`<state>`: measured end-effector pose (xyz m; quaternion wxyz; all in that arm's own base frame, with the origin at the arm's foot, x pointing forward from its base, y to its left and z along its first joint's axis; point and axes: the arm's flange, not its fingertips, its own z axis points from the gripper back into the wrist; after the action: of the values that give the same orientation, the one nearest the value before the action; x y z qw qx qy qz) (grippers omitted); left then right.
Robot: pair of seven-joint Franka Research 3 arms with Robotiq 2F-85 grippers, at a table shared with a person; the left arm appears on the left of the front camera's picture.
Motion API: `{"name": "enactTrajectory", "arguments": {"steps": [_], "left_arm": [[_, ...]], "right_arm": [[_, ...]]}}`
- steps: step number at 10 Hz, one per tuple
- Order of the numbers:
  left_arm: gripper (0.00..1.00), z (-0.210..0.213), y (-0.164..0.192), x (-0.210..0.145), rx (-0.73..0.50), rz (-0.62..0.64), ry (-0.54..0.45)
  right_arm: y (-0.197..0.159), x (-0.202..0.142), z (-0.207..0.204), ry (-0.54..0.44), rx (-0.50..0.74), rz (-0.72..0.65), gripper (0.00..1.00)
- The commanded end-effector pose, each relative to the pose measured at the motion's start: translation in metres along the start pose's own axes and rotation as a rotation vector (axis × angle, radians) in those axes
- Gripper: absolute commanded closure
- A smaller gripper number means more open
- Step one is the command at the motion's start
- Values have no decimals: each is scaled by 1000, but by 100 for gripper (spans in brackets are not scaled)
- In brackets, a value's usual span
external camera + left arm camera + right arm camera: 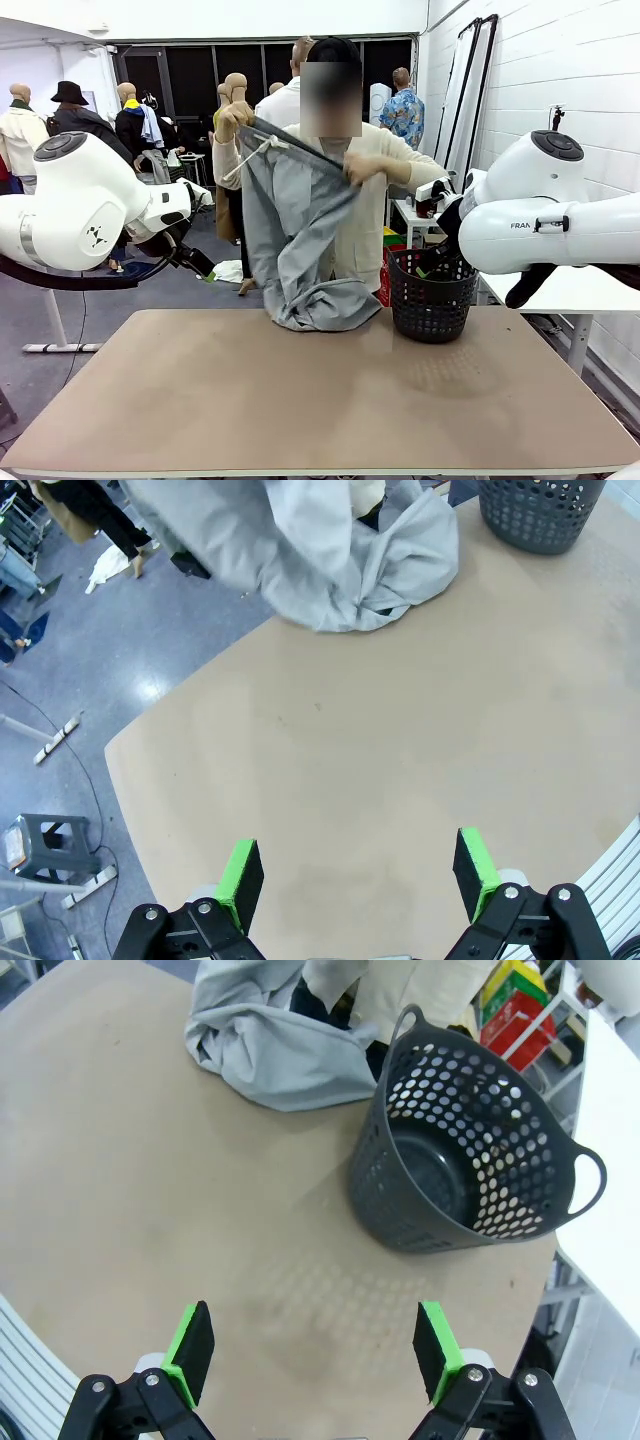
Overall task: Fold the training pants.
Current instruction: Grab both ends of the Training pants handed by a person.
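Big tan counter (300, 400). The person (372, 240) at the far side holds the training pants (300, 240) up by the waistband, with the legs bunched on the far edge. A dark basket (432, 295) sits just beside them. The left hand (355, 875) and right hand (312, 1350) are both spread wide, holding nothing.

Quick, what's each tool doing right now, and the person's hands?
Left tool: open, empty.
Right tool: open, empty.
Person's right hand: holding up the training pants.
Person's left hand: also holding the training pants.
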<state>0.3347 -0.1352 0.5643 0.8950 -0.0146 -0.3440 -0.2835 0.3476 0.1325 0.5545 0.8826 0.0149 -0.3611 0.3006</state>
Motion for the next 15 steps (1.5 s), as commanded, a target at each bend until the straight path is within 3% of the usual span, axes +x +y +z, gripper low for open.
{"name": "enactTrajectory", "arguments": {"steps": [1, 15], "left_arm": [[0, 0, 0, 0, -12, 6, 2], [0, 0, 0, 0, -12, 6, 2]], "right_arm": [[0, 0, 0, -1, 0, 0, 0], [0, 0, 0, -1, 0, 0, 0]]}}
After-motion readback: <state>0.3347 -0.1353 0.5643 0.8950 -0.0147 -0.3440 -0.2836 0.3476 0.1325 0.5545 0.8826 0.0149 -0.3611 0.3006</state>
